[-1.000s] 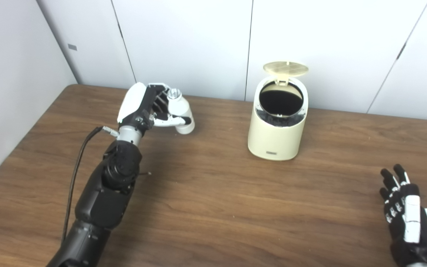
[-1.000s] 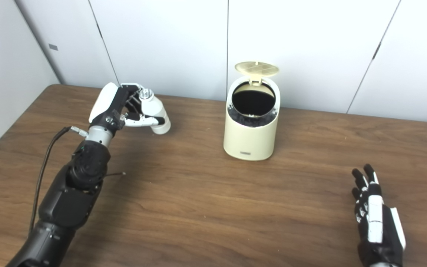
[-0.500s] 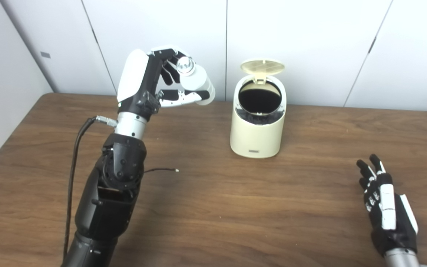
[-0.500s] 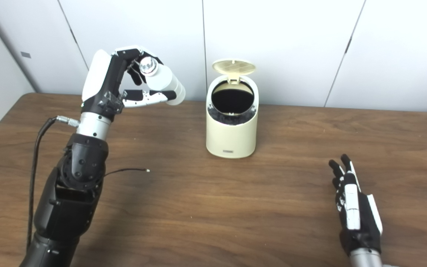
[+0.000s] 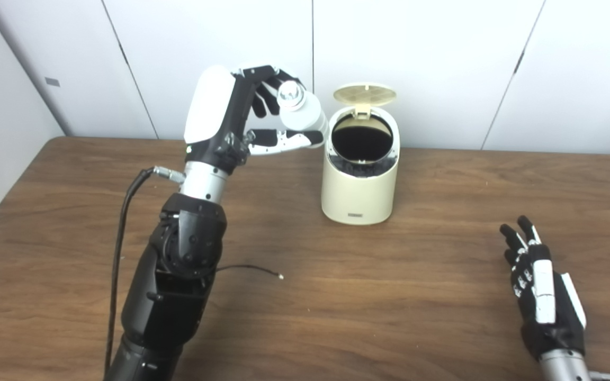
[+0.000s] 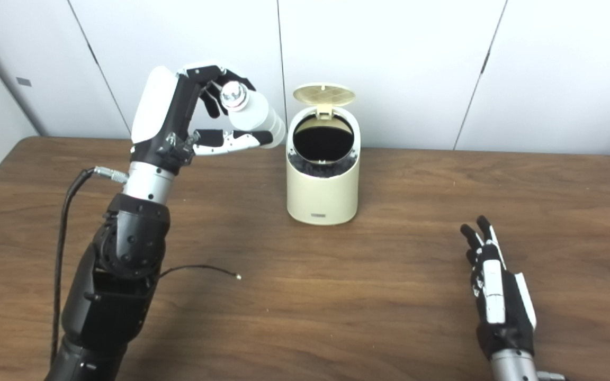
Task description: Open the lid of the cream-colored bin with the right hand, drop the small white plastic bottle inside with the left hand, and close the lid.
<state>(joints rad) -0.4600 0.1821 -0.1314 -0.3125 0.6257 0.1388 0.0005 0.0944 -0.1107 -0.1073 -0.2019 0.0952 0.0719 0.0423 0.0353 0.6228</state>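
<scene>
The cream-colored bin [image 5: 358, 185] stands at the back middle of the table, its round lid [image 5: 364, 94] tipped up and the dark opening showing. My left hand [image 5: 236, 124] is raised high, just left of the bin's rim, shut on the small white plastic bottle [image 5: 302, 111]. The bottle lies tilted in the hand, its silvery cap toward me and its base close to the bin's upper left edge. My right hand [image 5: 543, 288] hovers low over the front right of the table, open, fingers spread, holding nothing.
The brown wooden table [image 5: 416, 296] runs across the view, with white wall panels [image 5: 442, 63] close behind the bin. A thin black wire [image 5: 254, 269] trails from the left arm over the table. A thick cable [image 5: 125, 211] hangs beside the left forearm.
My left hand has lifted the bottle higher and carried it right, to the bin's rim. The right hand stays put. The camera has shifted, so the whole scene sits further left.
</scene>
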